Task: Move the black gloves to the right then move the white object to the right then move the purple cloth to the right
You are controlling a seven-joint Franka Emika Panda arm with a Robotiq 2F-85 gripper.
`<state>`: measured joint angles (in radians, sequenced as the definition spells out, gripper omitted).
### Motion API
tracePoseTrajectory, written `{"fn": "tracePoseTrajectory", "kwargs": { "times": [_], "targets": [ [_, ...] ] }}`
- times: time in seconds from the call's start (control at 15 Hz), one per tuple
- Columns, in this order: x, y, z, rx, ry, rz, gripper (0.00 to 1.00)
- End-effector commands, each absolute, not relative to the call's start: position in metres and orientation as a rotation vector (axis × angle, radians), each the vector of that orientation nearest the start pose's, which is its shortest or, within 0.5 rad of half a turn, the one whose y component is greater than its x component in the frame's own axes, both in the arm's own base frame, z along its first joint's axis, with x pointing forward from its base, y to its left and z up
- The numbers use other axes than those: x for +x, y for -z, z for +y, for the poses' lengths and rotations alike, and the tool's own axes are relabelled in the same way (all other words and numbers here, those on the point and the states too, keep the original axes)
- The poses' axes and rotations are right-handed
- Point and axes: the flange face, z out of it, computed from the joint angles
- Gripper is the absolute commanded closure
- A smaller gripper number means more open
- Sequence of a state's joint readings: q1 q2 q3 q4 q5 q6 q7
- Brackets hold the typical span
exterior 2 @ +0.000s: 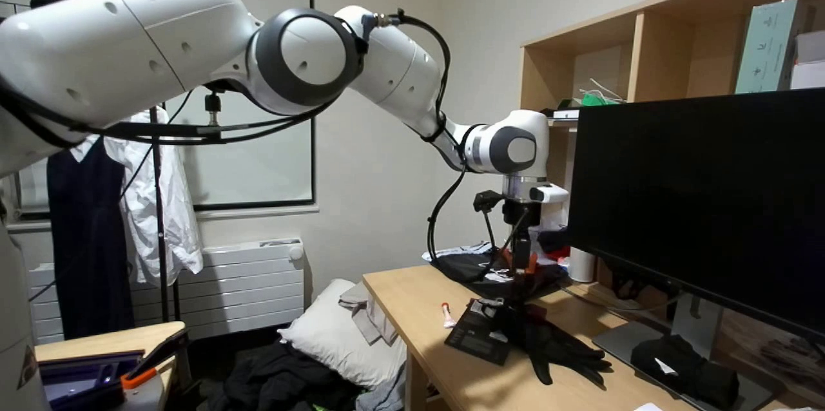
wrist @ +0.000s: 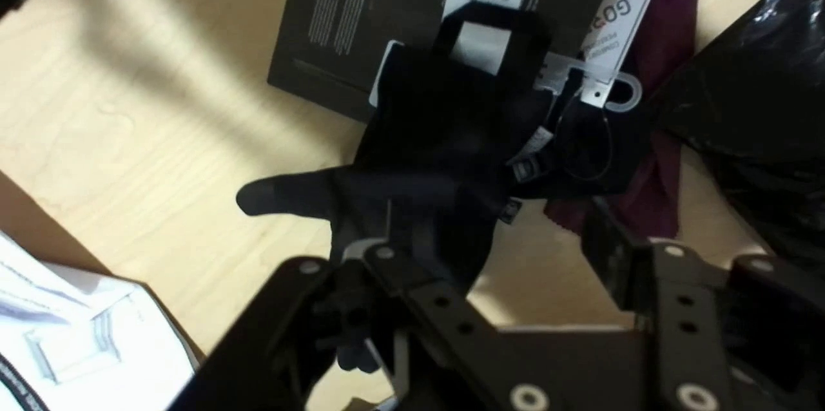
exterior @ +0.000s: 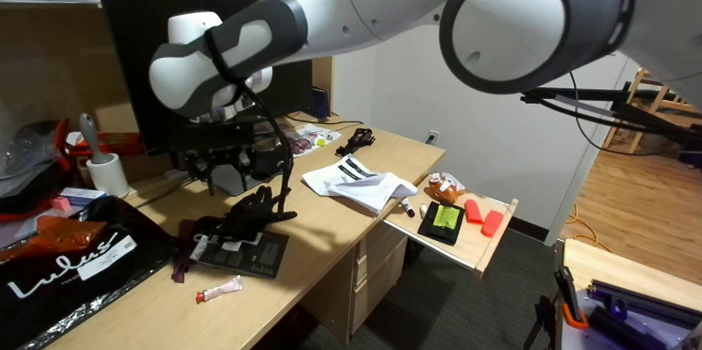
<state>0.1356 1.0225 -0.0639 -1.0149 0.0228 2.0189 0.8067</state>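
The black gloves [exterior: 255,213] lie on a dark printed card [exterior: 270,254] on the desk, fingers splayed; they show in an exterior view [exterior 2: 557,350] and the wrist view [wrist: 438,121]. The purple cloth [exterior: 184,251] lies between the card and the black bag; the gloves partly cover it in the wrist view [wrist: 670,37]. The white object, a small whitish-pink tube [exterior: 222,288] with a red cap, lies near the desk's front edge, also in an exterior view [exterior 2: 448,314]; it is out of the wrist view. My gripper [wrist: 493,218] is open above the gloves, pointing down, nothing between its fingers.
A black bag with white lettering [exterior: 88,262] lies beside the cloth. White papers [exterior: 356,180] lie farther along the desk. An open drawer [exterior: 477,251] holds several items. The monitor [exterior 2: 696,205] stands close behind the gripper. Another black bundle [exterior 2: 686,369] lies by its stand.
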Motion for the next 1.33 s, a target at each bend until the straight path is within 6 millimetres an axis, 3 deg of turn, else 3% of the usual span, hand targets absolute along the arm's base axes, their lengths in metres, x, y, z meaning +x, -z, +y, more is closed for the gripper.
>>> {"fn": "tracePoseTrajectory", "kwargs": {
  "times": [0.0,0.07,0.13,0.2,0.27,0.47,0.6,0.93,1.27],
  "targets": [
    [0.774,-0.188,0.065,-2.836,-0.053,1.378,0.01],
    [0.773,-0.182,0.063,-2.803,-0.074,1.416,0.01],
    [0.773,-0.188,0.068,-2.777,-0.119,1.395,0.0],
    [0.771,-0.184,0.069,-2.863,-0.079,1.347,0.07],
    [0.771,-0.18,0.067,-2.845,-0.095,1.357,0.01],
    [0.772,-0.183,0.068,-2.828,-0.095,1.367,0.0],
    [0.77,-0.168,0.066,-2.808,-0.09,1.46,0.0],
    [0.768,-0.114,0.037,-2.789,-0.07,1.582,0.0],
    [0.77,-0.086,0.02,-2.801,0.054,1.592,0.0]
  ]
}}
